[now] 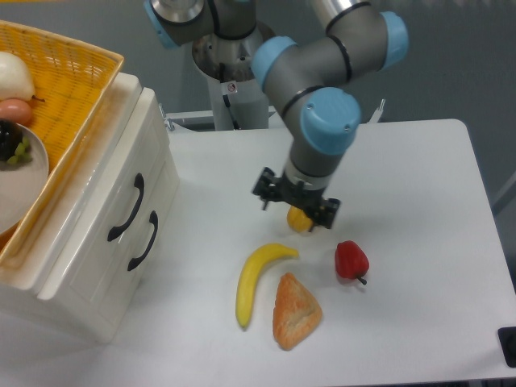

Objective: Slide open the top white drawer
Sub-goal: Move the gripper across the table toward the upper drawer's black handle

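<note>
The top white drawer (119, 173) is the upper of two in the white cabinet at the left, and it sits shut and flush, with a black curved handle (129, 208). The lower drawer's matching handle (143, 240) lies just beside it. My gripper (296, 203) hangs open over the middle of the table, well to the right of the cabinet and apart from both handles. It holds nothing. A yellow pepper (299, 220) is mostly hidden behind its fingers.
A banana (254, 278), a bread pastry (295, 310) and a red pepper (351, 260) lie in front of the gripper. A yellow basket (72, 72) with a plate of food rests on the cabinet top. The arm's base (234, 72) stands at the back.
</note>
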You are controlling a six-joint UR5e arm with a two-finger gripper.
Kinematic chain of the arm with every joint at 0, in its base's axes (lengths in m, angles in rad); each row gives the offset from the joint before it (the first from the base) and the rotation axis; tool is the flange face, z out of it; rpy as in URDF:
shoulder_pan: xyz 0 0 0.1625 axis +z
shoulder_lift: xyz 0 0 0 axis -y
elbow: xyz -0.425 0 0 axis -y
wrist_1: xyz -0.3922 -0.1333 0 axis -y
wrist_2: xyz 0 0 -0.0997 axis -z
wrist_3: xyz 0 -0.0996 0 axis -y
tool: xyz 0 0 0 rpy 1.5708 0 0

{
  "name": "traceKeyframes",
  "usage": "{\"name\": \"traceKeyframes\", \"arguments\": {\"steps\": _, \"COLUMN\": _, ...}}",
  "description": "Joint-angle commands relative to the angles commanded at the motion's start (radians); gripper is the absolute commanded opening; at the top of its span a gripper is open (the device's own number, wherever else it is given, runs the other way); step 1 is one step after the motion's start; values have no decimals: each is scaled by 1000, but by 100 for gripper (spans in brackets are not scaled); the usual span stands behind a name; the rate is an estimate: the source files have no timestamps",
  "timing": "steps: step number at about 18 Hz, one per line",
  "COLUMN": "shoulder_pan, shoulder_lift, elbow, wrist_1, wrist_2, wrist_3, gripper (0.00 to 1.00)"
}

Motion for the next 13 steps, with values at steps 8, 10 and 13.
{"name": "traceKeyframes", "arguments": {"steps": 8, "shoulder_pan": -141, "shoulder_lift": 0, "elbow": 15, "wrist_1": -46, "wrist_2": -71, "wrist_3": -170, "gripper": 100}}
{"name": "traceKeyframes", "arguments": {"steps": 10, "shoulder_pan": -146, "shoulder_lift": -2, "elbow": 17, "wrist_1": -46, "wrist_2": -113, "wrist_3": -183, "gripper": 99}}
{"name": "traceKeyframes", "arguments": {"steps": 13, "shoulder_pan": -147, "shoulder_lift": -2, "elbow": 15, "wrist_1": -46, "wrist_2": -157, "wrist_3": -186, "gripper": 93}}
